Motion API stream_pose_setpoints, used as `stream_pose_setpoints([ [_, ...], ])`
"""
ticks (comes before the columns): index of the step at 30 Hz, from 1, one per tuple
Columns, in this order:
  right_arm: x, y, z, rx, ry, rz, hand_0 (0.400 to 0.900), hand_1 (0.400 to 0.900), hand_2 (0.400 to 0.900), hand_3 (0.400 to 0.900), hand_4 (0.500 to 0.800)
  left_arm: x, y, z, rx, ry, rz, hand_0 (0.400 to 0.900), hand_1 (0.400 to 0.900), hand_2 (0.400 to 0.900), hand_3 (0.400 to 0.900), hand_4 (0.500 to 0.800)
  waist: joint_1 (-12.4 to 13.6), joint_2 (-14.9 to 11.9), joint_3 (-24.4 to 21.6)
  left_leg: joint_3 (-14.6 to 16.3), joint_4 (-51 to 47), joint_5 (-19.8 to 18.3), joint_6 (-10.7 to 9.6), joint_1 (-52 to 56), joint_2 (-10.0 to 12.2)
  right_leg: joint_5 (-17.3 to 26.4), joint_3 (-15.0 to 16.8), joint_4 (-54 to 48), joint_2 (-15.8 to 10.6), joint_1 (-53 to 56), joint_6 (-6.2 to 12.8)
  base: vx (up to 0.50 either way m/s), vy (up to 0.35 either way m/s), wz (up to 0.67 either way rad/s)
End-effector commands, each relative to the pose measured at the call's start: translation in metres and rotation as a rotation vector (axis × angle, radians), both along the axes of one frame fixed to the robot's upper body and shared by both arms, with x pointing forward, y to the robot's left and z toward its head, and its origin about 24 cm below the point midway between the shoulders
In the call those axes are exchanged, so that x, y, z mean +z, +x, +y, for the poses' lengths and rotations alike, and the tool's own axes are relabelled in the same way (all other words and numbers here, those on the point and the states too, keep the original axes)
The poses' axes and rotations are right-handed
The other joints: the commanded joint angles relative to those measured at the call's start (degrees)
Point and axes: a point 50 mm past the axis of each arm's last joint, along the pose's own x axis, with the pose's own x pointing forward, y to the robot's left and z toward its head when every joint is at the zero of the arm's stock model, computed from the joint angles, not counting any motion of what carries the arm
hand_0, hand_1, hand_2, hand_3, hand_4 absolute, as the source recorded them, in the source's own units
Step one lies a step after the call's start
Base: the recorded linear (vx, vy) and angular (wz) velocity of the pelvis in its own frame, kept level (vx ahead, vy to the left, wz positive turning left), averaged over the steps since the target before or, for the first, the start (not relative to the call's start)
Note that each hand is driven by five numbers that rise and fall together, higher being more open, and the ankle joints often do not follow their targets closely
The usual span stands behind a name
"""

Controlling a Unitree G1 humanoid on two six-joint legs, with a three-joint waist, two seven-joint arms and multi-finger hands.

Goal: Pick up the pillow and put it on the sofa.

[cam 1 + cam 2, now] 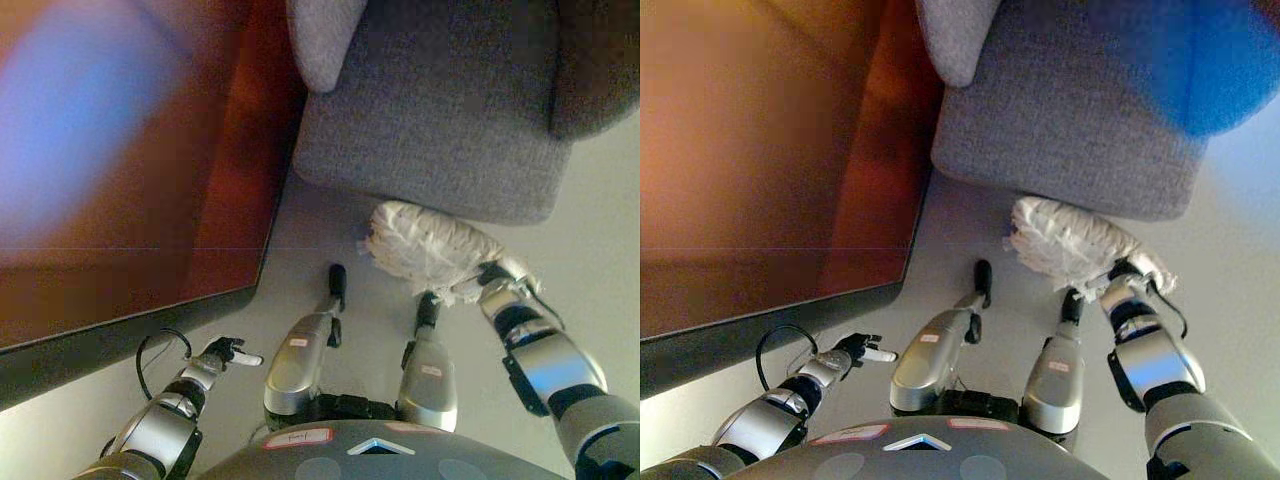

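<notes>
A white pillow [428, 250] with a fringed edge lies low in front of the grey sofa [440, 110], just below the front edge of its seat. My right hand [492, 276] is at the pillow's right end, its dark fingers open against the cloth, with fringe showing on both sides of it. My left hand [228, 352] hangs low at the lower left over the pale floor, far from the pillow. Its fingers are relaxed, with one white tip pointing right, and it holds nothing.
A large reddish-brown surface [130, 170] with a dark edge fills the left side, close to the sofa's left corner. A light grey cushion [322, 40] rests on the sofa's upper left. Pale floor [600, 250] shows to the right of the sofa.
</notes>
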Motion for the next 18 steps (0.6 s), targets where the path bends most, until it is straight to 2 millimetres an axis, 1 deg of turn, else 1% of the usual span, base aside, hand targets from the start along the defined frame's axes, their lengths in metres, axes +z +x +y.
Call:
stream_pose_setpoints([
  [1,0.054,0.006,-0.050,-0.109,-0.183,-0.036,0.900,0.900,0.900,0.900,0.800,0.001,-0.012,0.022,0.078,0.055,0.029,0.900,0.900,0.900,0.900,0.800,1.0,-0.7,1.5,-1.1,15.7,-6.6,-3.0,-12.3,2.4,-4.4,0.6,8.6,-4.1,-2.8,-2.70,-0.09,-0.012,0.00],
  [5,0.087,0.011,-0.068,-0.151,-0.296,-0.055,0.900,0.900,0.900,0.900,0.800,0.002,-0.008,0.018,0.102,0.042,0.019,0.900,0.900,0.900,0.900,0.800,1.0,0.4,3.0,-1.0,17.0,-6.7,-2.9,-14.7,2.3,-5.2,0.7,11.4,-4.1,-6.7,-3.10,-0.07,0.007,0.03],
  [7,0.101,0.011,-0.077,-0.177,-0.350,-0.070,0.900,0.900,0.900,0.900,0.800,0.000,-0.010,0.016,0.110,0.032,0.022,0.900,0.900,0.900,0.900,0.800,0.9,1.0,3.6,-1.3,16.9,-6.7,-2.8,-15.3,2.0,-5.5,1.0,12.7,-3.9,-8.6,-3.31,-0.04,0.019,0.03],
  [10,0.121,0.013,-0.085,-0.204,-0.398,-0.096,0.900,0.900,0.900,0.900,0.800,0.001,-0.007,0.013,0.127,0.017,0.007,0.900,0.900,0.900,0.900,0.800,1.1,1.6,4.7,-1.8,16.8,-6.4,-2.6,-16.3,1.5,-6.0,1.4,14.2,-3.7,-10.7,-3.37,-0.06,-0.001,0.04],
  [13,0.138,0.019,-0.088,-0.208,-0.401,-0.124,0.900,0.900,0.900,0.900,0.800,0.003,0.000,0.009,0.133,0.002,-0.015,0.900,0.900,0.900,0.900,0.800,1.7,2.1,5.0,-1.9,16.4,-6.2,-2.1,-17.4,0.7,-6.1,1.0,15.9,-3.9,-13.8,-3.29,-0.06,-0.004,0.05],
  [15,0.153,0.026,-0.088,-0.191,-0.413,-0.141,0.900,0.900,0.900,0.900,0.800,0.004,0.001,0.007,0.145,-0.010,-0.026,0.900,0.900,0.900,0.900,0.800,2.2,2.9,5.0,-2.0,16.8,-6.5,-1.7,-18.3,0.1,-6.8,0.9,18.8,-4.2,-17.0,-3.51,-0.03,0.031,0.10],
  [18,0.165,0.031,-0.086,-0.177,-0.411,-0.153,0.900,0.900,0.900,0.900,0.800,0.004,0.003,0.005,0.139,-0.018,-0.031,0.900,0.900,0.900,0.900,0.800,2.8,3.9,5.0,-2.0,17.4,-6.9,-1.2,-19.1,-0.4,-7.6,1.0,22.2,-4.4,-20.3,-3.85,0.00,0.022,0.15],
])
